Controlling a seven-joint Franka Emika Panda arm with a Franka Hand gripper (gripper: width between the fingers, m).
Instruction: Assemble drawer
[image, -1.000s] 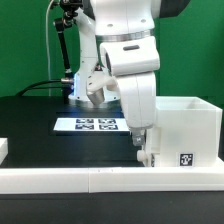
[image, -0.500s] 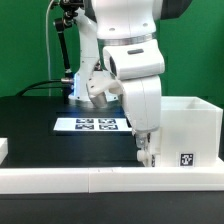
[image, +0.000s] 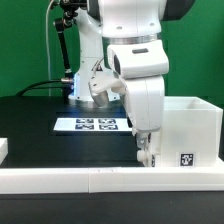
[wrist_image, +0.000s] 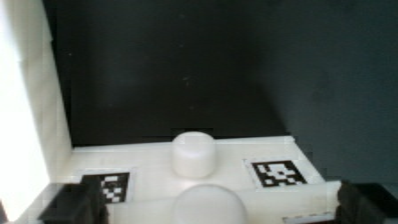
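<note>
ext view: hand (image: 146, 150) by drawer box (image: 185, 130), wrist view: tagged panel (wrist_image: 187, 165)

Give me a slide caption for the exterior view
Robot arm's gripper lowered beside a white drawer box on a black table.

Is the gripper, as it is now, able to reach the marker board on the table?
Probably yes. The gripper hangs low beside the white drawer box, and the marker board lies flat on the black table nearby, with nothing visible on it or between them.
</note>
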